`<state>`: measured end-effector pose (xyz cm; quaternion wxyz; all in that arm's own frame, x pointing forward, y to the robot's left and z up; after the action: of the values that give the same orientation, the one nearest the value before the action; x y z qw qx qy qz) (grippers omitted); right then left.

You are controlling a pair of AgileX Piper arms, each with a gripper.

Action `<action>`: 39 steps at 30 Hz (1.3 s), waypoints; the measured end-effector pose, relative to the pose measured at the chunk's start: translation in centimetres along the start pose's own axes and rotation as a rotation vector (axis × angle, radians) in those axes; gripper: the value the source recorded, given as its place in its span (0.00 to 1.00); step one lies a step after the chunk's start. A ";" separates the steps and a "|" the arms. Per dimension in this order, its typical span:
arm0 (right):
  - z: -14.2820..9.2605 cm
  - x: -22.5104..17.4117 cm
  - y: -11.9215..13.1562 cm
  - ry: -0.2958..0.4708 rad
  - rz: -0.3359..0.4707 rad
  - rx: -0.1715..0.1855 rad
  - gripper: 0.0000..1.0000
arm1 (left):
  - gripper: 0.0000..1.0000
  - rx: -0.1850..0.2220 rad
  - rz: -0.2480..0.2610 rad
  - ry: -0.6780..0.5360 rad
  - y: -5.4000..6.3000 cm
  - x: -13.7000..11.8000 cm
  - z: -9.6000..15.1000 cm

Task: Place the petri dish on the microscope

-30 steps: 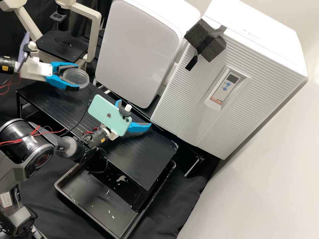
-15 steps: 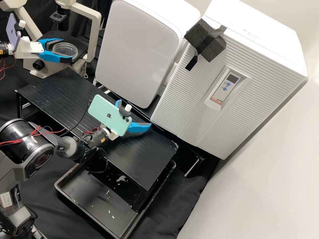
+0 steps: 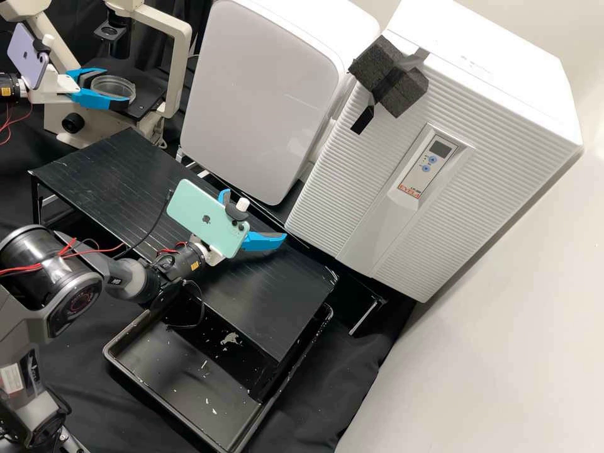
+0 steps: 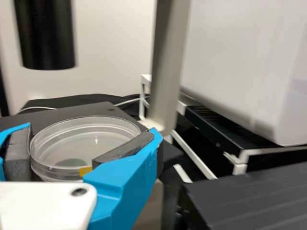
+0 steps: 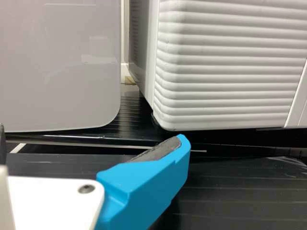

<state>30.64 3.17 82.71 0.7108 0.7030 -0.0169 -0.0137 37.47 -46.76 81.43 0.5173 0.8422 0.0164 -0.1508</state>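
Near the microscope, my left claw pinches the petri dish by opposing side walls; presumably light, stiff, slippery, crackable: grip there, gently.

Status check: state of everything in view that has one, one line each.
Petri dish: gripped, at the microscope stage; contact with stage unclear.
Left gripper: fingers shut on dish.
Right gripper: fingers open, nothing between.
Ridged cabinet: door shut, display dark.
Green phone: clamped in its mount.
Tray: scattered with pale flecks.
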 end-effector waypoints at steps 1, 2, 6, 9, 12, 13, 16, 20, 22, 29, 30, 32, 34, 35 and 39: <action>0.0 0.0 0.0 0.000 0.000 0.000 1.00 | 0.00 -0.007 0.008 0.015 0.2 0.2 -0.2; 0.0 0.0 0.0 0.000 0.000 0.000 1.00 | 0.00 -0.017 0.013 0.029 0.2 0.2 -0.6; 0.0 0.0 0.0 0.000 0.000 0.000 1.00 | 0.00 -0.048 0.029 0.080 0.8 0.8 -1.2; 0.0 0.0 0.0 0.000 0.000 0.000 1.00 | 0.00 -0.053 0.027 0.097 1.0 1.2 -1.4; 0.0 0.0 0.0 0.000 0.000 0.000 1.00 | 0.00 -0.051 0.021 0.102 1.1 1.4 -1.4; 0.0 0.0 0.0 0.000 0.000 0.000 1.00 | 0.00 -0.051 0.024 0.101 1.2 1.5 -1.3; 0.0 0.0 0.0 0.000 0.000 0.000 1.00 | 0.00 -0.055 0.020 0.099 1.0 1.7 -1.2; 0.0 0.0 0.0 0.000 0.000 0.000 1.00 | 0.00 -0.060 0.020 0.099 0.9 1.7 -1.2; 0.0 0.0 0.0 0.000 0.000 0.000 1.00 | 1.00 -0.062 0.019 0.098 0.7 1.8 -1.2; 0.0 0.0 0.0 0.000 0.000 0.000 1.00 | 1.00 -0.058 0.030 0.092 0.2 2.1 -1.4; 0.0 0.0 0.0 0.000 0.000 0.000 1.00 | 1.00 -0.056 0.032 0.094 0.1 2.2 -1.4; 0.0 0.0 0.0 0.000 0.000 0.000 1.00 | 1.00 -0.047 0.031 0.092 0.1 2.2 -1.3; 0.0 0.0 0.0 0.000 0.000 0.000 1.00 | 1.00 -0.049 0.030 0.091 0.0 2.3 -1.2; 0.0 0.0 0.0 0.000 0.000 0.000 1.00 | 1.00 -0.049 0.029 0.091 0.0 2.3 -1.2; 0.0 0.0 0.0 0.000 0.000 0.000 1.00 | 1.00 -0.049 0.030 0.089 -0.1 2.3 -1.2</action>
<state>30.64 3.17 82.71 0.7108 0.7030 -0.0169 -0.0137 39.96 -45.96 81.23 0.5388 0.8352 0.0306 -0.1052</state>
